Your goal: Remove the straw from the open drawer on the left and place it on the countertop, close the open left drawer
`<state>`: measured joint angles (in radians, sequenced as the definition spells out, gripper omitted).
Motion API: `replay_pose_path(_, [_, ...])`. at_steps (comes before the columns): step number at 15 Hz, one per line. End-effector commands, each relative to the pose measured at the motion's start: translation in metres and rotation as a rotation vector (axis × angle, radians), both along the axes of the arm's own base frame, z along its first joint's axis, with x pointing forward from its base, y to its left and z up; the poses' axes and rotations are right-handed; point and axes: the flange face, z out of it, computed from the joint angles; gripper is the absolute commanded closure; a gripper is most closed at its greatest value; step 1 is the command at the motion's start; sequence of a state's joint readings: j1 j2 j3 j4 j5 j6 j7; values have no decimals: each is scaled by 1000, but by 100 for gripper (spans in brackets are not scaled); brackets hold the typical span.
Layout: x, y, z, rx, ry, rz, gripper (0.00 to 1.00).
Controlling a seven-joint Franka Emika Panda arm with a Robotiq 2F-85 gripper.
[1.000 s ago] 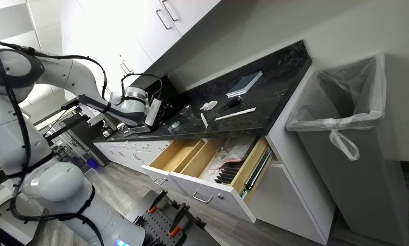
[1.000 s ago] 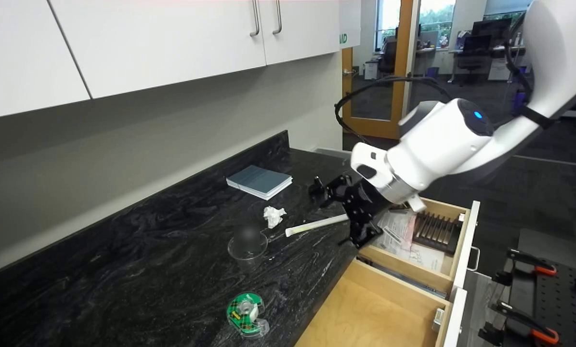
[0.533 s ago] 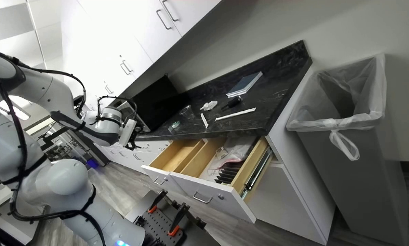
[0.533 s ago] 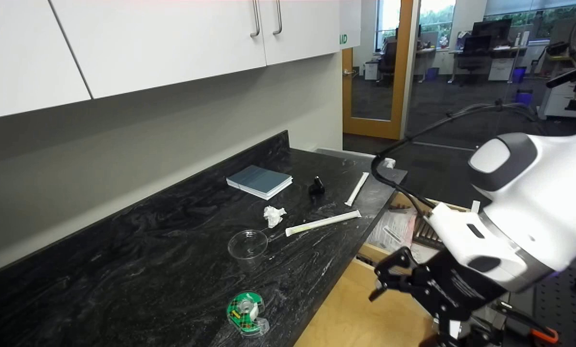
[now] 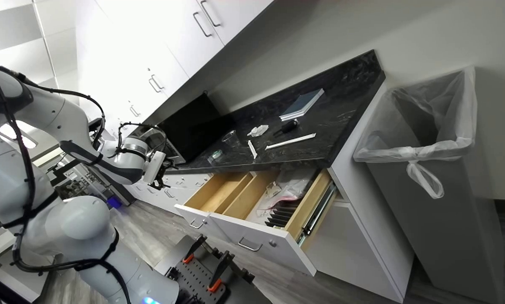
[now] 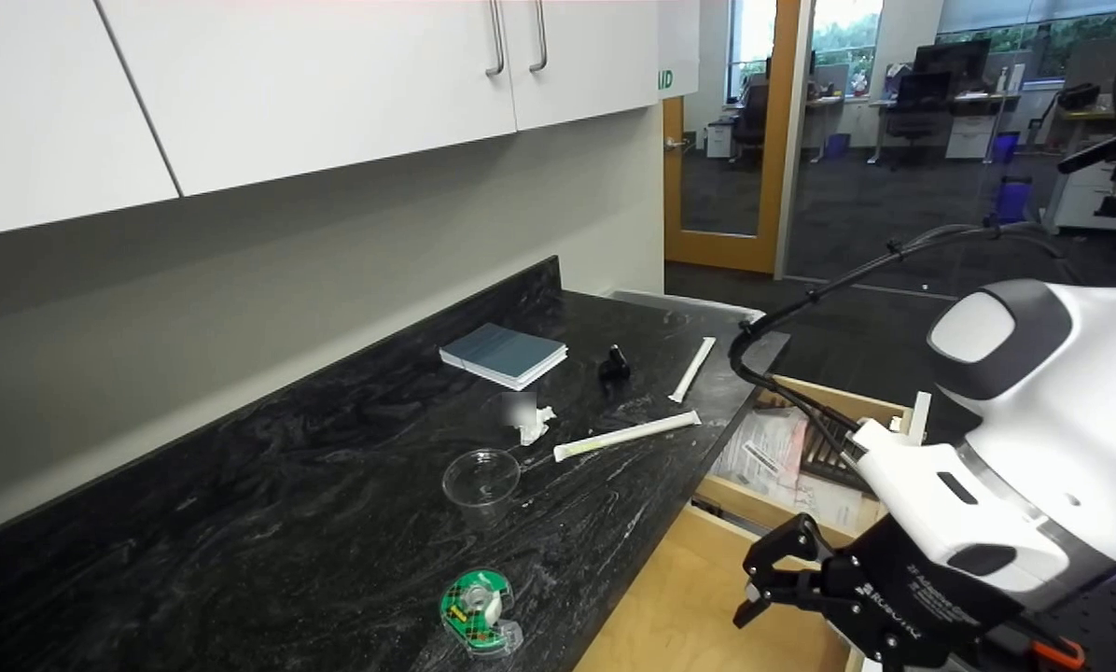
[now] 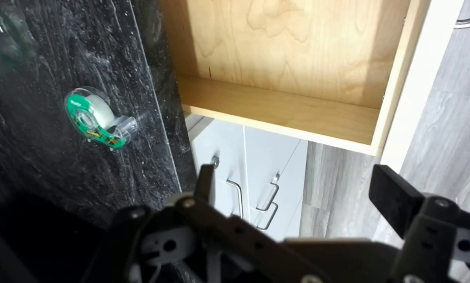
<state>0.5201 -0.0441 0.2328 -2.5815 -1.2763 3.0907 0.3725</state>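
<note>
The left drawer stands open. Its bare wooden inside shows no straw, and it also fills the top of the wrist view. Two white paper-wrapped straws lie on the black countertop: a longer-looking straw and another straw. My gripper is open and empty, in the air off the countertop's front edge beside the left drawer. In the wrist view its fingers are wide apart, with cabinet fronts and floor behind them.
A neighbouring open drawer holds plastic packets and a black rack. On the countertop are a tape dispenser, clear cup, crumpled paper, black object and notebooks. A lined bin stands beside the cabinet.
My gripper has moved away from above the countertop, out past its front edge and lower, toward the left drawer's side. In the last half second it shifted only slightly. Straws and drawers are unchanged.
</note>
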Motion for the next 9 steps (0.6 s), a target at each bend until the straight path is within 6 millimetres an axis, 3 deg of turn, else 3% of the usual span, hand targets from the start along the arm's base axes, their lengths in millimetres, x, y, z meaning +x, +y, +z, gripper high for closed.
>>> replay_pose_path(1, [-36,20,-23,-116,3,135,0])
replay_pose_path(5, [-121,54,-52,-295,72,258,0])
replay_pose_path(7, [-151,69,-54,-402,101,309,0])
replay_pose_path(9, [-167,77,-50,-515,110,355,0])
